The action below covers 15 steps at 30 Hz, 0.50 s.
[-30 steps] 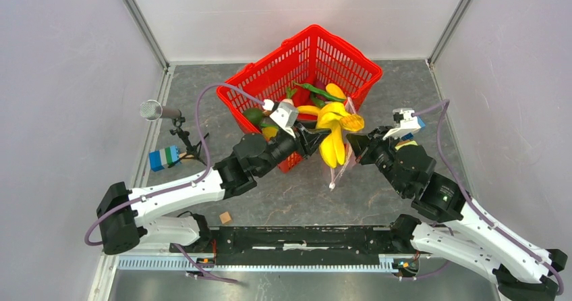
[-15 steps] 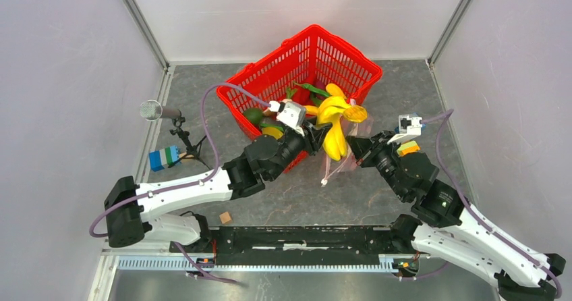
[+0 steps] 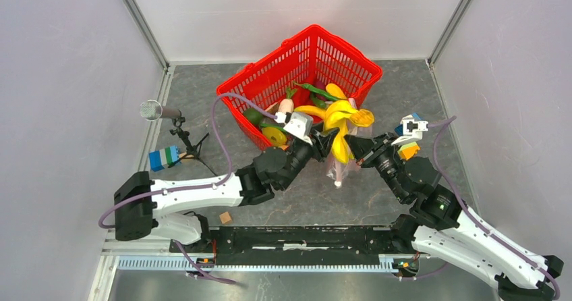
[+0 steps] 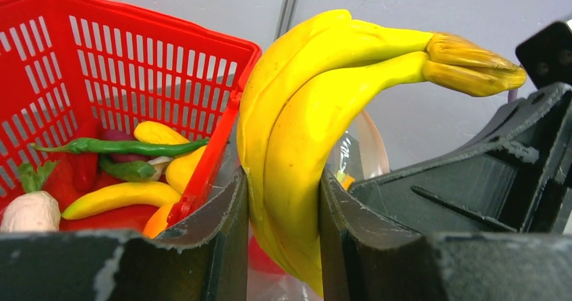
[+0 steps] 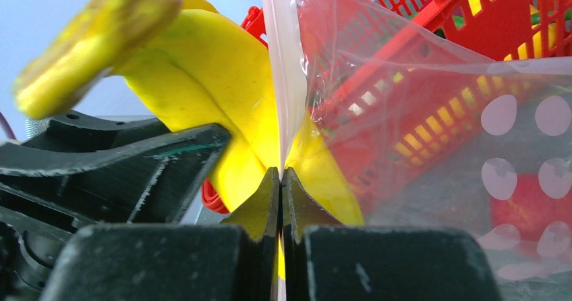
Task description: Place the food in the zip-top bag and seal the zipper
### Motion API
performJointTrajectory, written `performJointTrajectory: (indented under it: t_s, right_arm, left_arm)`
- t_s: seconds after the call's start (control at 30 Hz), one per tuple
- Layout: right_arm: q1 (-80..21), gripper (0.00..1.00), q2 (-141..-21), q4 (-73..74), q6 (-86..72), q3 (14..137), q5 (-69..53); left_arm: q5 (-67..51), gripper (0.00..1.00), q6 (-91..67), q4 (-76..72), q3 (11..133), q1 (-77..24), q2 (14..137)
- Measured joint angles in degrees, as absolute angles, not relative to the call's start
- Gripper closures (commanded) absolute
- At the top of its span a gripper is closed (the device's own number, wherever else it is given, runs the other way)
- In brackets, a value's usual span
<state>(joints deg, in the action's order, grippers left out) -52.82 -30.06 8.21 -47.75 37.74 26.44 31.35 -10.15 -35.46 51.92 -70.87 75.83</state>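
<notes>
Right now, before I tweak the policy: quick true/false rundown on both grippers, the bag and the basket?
1. The left gripper holds the bananas between its fingers. True.
2. The right gripper is open and holds nothing. False: it is shut on the edge of the zip-top bag.
3. The red basket is empty. False: food lies in it, among it a long green pepper and yellow pieces.
4. A small wooden cube lies on the table close to the left arm. True.
</notes>
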Motion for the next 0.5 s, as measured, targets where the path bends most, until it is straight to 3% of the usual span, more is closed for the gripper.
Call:
performJointTrajectory:
  t_s: [0.3, 0.5]
  right_arm:
    - [-52.82, 1.0, -30.04, 3.79, -51.51, 36.01, 25.1]
    - [-52.82, 1.0, -28.38, 4.36, -53.19, 34.63, 27.11]
  left_arm:
    - [46.37, 0.96, 8.05, -52.71, 51.66, -79.09, 82.63]
    - [50.76, 0.96, 12.62, -55.29, 51.48, -79.68, 82.11]
